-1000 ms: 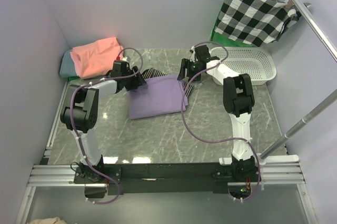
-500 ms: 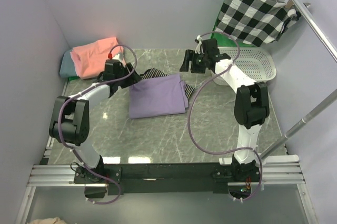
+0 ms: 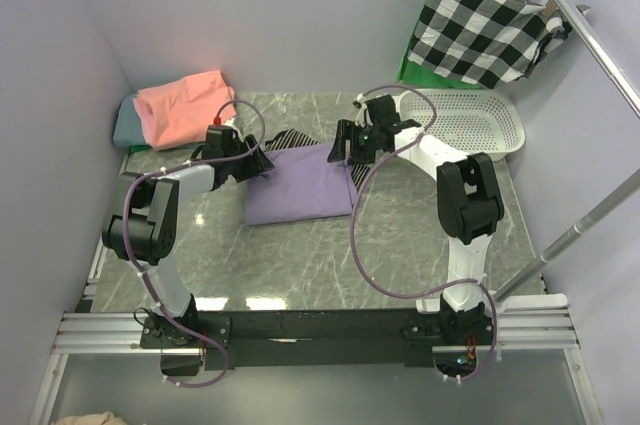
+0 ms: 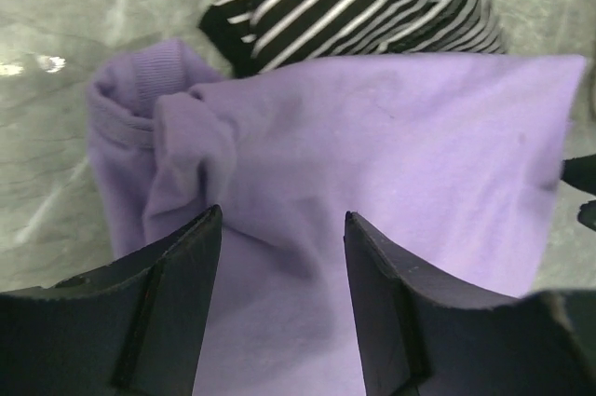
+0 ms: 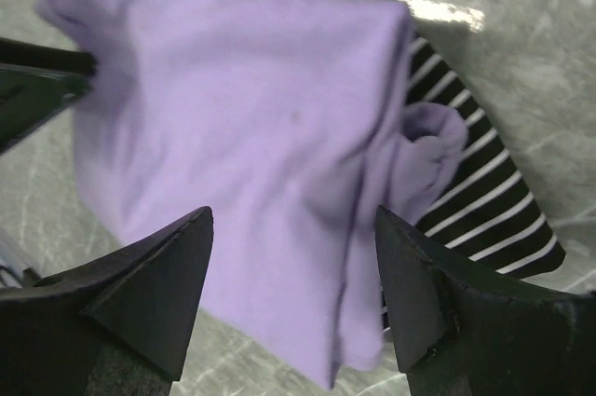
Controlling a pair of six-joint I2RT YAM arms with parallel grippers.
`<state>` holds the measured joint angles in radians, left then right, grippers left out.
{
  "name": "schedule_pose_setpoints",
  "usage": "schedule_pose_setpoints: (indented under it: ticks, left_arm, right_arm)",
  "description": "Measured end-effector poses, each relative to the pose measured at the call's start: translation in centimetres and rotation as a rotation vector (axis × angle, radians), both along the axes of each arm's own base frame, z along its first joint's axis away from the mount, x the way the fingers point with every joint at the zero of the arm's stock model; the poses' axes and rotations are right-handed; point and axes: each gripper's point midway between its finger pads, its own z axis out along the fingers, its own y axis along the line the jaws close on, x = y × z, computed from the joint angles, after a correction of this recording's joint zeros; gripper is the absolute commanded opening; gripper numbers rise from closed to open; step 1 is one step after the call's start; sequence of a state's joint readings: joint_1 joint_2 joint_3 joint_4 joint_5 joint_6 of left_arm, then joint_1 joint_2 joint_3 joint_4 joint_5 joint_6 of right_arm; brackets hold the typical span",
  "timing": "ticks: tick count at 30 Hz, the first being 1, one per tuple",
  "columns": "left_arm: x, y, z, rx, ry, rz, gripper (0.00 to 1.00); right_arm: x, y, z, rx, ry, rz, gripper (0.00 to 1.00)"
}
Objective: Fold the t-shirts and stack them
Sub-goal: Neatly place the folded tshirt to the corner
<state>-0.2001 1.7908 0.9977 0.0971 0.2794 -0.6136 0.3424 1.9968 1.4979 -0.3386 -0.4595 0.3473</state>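
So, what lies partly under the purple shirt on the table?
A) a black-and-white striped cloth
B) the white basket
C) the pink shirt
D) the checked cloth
A: a striped cloth in black and white sticks out from under the purple shirt, as both wrist views show.

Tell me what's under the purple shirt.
A black-and-white striped garment sticks out beyond the far edge and one side of the purple shirt. How much lies beneath is covered.
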Motion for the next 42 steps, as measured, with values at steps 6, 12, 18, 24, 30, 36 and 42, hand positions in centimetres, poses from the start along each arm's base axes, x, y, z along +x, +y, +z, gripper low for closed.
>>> schedule_pose_setpoints:
  ticks: [6, 12, 18, 24, 30, 36, 42]
  left_arm:
    - [-0.2, 0.9, -0.9, 0.042, 0.014, 0.027, 0.60]
    - [-1.4, 1.6, -2.0, 0.064, 0.025, 0.051, 0.60]
    - [-2.6, 2.8, -2.1, 0.101, 0.020, 0.095, 0.67]
    - [-4.8, 4.9, -1.7, 0.164, 0.040, 0.166, 0.70]
    - [-7.1, 5.3, -2.0, 0.143, 0.054, 0.190, 0.69]
    - [-6.6, 3.5, -2.6, 0.047, 0.029, 0.147, 0.57]
    - [-6.1, 0.8, -3.4, -0.096, 0.011, 0.060, 0.01]
  right_arm:
    - [-0.4, -1.1, -3.4, -0.056, 0.057, -0.033, 0.76]
    - [-0.3, -1.8, -5.5, -0.094, 0.091, -0.059, 0.76]
    - [-0.2, -1.8, -5.5, -0.089, 0.086, -0.059, 0.77]
    - [-0.2, -1.8, -5.5, -0.083, 0.085, -0.057, 0.77]
    - [-0.2, -1.8, -5.4, -0.073, 0.085, -0.053, 0.77]
    - [-0.2, -1.8, -5.4, -0.072, 0.084, -0.051, 0.77]
    - [-0.2, -1.8, -5.4, -0.070, 0.085, -0.051, 0.77]
